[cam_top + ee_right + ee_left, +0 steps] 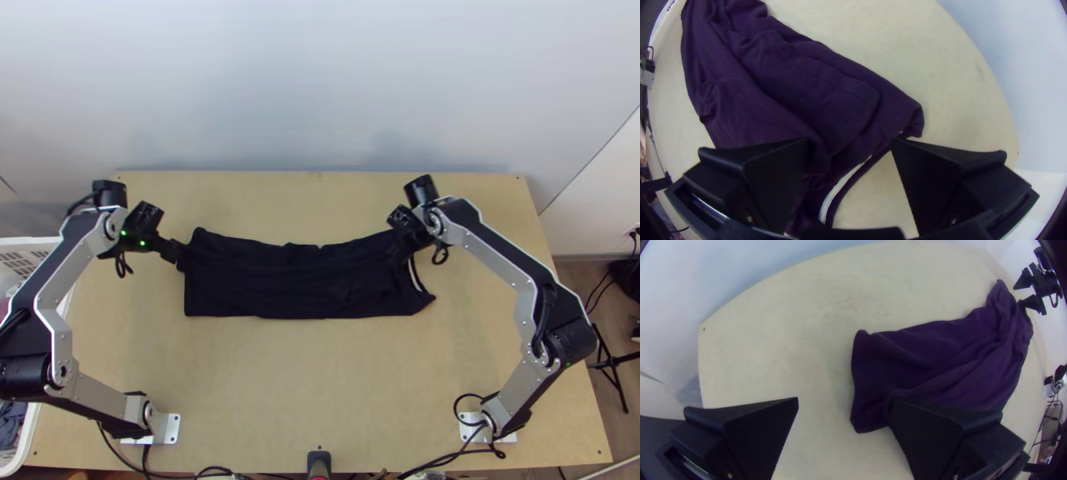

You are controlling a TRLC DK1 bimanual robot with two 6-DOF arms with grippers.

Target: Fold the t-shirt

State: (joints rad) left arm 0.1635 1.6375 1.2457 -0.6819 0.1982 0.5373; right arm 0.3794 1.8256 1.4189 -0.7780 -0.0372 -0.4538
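My left gripper is at the left end of the dark t-shirt. Over the shirt's right end, near the collar's pale inner band, is my right gripper. The shirt lies folded into a long strip across the table, with wrinkles along it. In the left wrist view, the left gripper stands open, one finger over the edge of the shirt. In the right wrist view, the right gripper is open too, one finger over the shirt and the other over bare wood beside its edge.
The light wooden table has bare wood in front of and behind the shirt. A white basket with cloth in it stands at the table's left side. A pale wall rises behind the far edge. Cables run along the near edge.
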